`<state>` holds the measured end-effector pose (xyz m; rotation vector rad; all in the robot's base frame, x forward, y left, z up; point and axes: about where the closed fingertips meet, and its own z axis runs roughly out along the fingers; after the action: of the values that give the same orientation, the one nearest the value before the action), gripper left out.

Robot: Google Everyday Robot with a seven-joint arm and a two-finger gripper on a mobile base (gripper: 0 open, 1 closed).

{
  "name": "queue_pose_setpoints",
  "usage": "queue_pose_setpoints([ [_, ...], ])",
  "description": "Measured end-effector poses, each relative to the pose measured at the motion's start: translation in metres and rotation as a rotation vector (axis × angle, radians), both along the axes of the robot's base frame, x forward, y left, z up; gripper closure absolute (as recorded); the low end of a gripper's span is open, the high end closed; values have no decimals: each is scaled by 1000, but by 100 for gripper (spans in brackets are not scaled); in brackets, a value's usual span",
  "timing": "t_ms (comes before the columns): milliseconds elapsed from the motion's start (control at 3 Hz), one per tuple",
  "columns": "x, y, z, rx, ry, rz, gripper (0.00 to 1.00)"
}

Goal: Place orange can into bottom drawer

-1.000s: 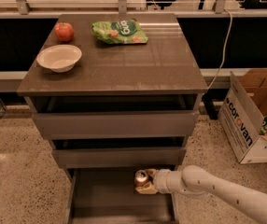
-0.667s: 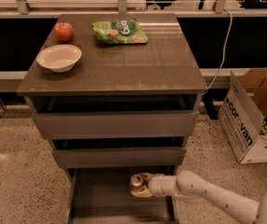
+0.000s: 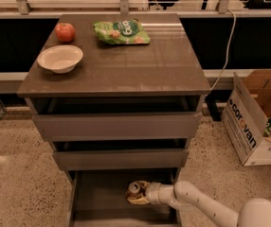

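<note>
The orange can [image 3: 135, 188] stands upright inside the open bottom drawer [image 3: 100, 196], near its middle right, silver top showing. My gripper [image 3: 137, 194] reaches in from the lower right on a white arm and is shut on the can, its yellowish fingers [image 3: 138, 199] wrapped around the can's body. I cannot tell whether the can rests on the drawer floor or hangs just above it.
On the cabinet top sit a red apple [image 3: 65, 31], a white bowl [image 3: 59, 58] and a green chip bag [image 3: 121, 32]. The two upper drawers are slightly open. A cardboard box [image 3: 256, 119] stands on the floor at right.
The gripper with the can has moved left, further in over the bottom drawer's floor.
</note>
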<state>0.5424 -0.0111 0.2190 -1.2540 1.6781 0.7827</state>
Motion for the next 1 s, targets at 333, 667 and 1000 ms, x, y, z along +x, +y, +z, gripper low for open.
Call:
queue_pose_setpoints([
  [333,1,4,-18,9,17,1,100],
  [667,3,9,-34,-2,40,1,100],
  [1000,4,14,-45,-15,55,-1,83],
])
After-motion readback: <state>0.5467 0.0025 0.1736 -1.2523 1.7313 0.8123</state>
